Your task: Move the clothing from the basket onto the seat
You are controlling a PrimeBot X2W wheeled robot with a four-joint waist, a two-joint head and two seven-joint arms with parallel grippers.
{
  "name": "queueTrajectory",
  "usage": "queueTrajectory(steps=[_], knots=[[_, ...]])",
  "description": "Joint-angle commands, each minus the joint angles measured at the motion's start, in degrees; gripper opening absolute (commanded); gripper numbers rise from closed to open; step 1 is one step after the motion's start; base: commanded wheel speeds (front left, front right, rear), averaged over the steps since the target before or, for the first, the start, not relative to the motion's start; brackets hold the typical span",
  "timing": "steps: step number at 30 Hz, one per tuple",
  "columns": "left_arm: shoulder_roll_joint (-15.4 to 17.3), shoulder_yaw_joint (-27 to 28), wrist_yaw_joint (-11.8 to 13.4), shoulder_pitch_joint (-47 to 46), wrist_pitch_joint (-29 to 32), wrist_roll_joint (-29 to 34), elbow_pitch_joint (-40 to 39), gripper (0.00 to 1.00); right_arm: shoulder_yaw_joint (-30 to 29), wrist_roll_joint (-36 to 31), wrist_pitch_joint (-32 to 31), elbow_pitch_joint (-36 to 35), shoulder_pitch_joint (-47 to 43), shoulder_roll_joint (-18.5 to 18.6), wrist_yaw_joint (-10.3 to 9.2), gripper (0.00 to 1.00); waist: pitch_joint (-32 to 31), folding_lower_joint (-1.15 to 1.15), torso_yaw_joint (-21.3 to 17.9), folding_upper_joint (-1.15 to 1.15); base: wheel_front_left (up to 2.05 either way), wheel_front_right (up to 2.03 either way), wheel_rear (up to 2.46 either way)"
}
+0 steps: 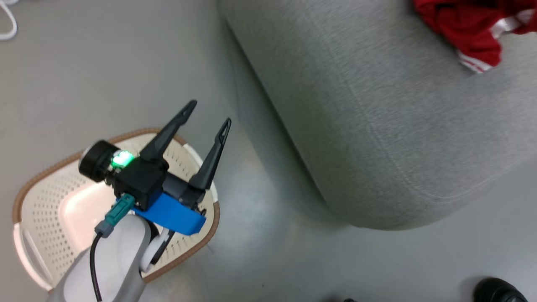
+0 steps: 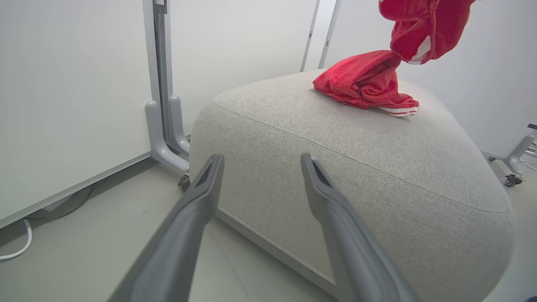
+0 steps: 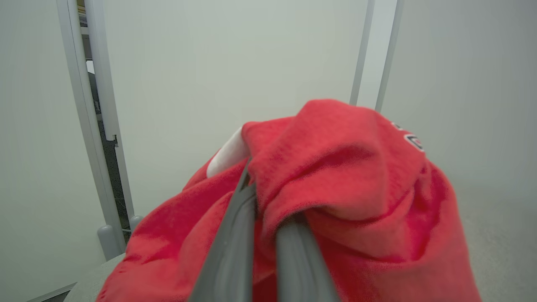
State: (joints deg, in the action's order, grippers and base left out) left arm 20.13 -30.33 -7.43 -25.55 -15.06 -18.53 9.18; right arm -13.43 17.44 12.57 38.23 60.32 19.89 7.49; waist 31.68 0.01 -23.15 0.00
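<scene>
we fear our right end effector (image 3: 268, 209), clamped shut on one red garment (image 3: 335, 167) above the seat (image 2: 377, 167), could drop it onto the other garment (image 2: 361, 84) near the rounded edge and slide both to the floor (image 1: 105, 63); our left end effector (image 1: 209, 112) gapes empty over the basket (image 1: 42, 197).
</scene>
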Motion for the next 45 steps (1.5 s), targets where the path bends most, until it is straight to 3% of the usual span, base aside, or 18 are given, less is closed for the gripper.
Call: queueTrajectory(steps=[1, 7, 12, 26, 27, 28, 29, 30, 45], knots=[[0.65, -0.26, -0.06, -2.29, -0.15, 0.63, -0.80, 1.00, -1.77, -0.32, -0.09, -0.02, 1.34, 0.70, 0.01, 0.00, 6.55, -0.01, 4.38, 0.00, 0.00, 0.00, 0.00], [1.00, -0.80, 0.10, -5.88, -0.09, 1.55, -3.53, 1.00, -8.07, -0.93, 0.14, 2.67, 2.94, 1.12, 0.01, 0.00, 12.93, -0.01, 6.87, 0.00, 0.00, 0.00, 0.00], [0.96, -0.91, 0.29, -7.27, -0.13, 2.32, -4.65, 1.00, -9.19, -3.41, 0.68, 5.91, 3.89, 0.49, 0.01, 0.00, 16.38, -0.01, 7.73, 0.00, 0.00, 0.00, 0.00], [0.80, -0.91, 0.33, -8.00, -0.20, 2.47, -4.22, 1.00, -10.25, -5.55, 2.23, 13.44, 6.49, -0.43, 0.01, 0.00, 17.03, -0.01, 8.47, 0.00, 0.00, 0.00, 0.00], [0.42, -0.93, 0.33, -7.85, -0.20, 2.53, -4.14, 1.00, -10.06, -5.75, 2.31, 13.92, 6.64, -0.69, 0.01, 0.33, 16.71, -0.01, 8.48, 0.00, 0.00, 0.00, 0.00], [0.42, -0.93, 0.33, -7.85, -0.20, 2.53, -4.14, 1.00, -10.06, -5.75, 2.31, 13.92, 6.64, -0.69, 0.01, 0.33, 16.71, -0.01, 8.48, 0.00, 0.00, 0.00, 0.00], [0.24, -1.03, 0.32, -7.81, -0.20, 2.57, -4.10, 1.00, -9.97, -5.85, 2.37, 14.14, 6.66, -0.76, 0.01, 0.62, 16.52, -0.01, 8.49, 0.00, 0.00, 0.00, 0.00], [0.10, -1.19, 0.30, -7.82, -0.20, 2.62, -4.07, 1.00, -9.90, -5.99, 2.41, 14.37, 6.67, -0.79, 0.01, 1.00, 16.33, -0.01, 8.53, 0.00, 0.00, 0.00, 0.00], [-1.37, -0.92, 0.08, -6.94, -0.21, 2.15, -2.67, 1.00, -8.90, -6.20, 2.66, 15.58, 4.25, 0.03, 0.01, 1.00, 12.75, -0.01, 10.06, 0.00, 0.00, 0.00, 0.00]])
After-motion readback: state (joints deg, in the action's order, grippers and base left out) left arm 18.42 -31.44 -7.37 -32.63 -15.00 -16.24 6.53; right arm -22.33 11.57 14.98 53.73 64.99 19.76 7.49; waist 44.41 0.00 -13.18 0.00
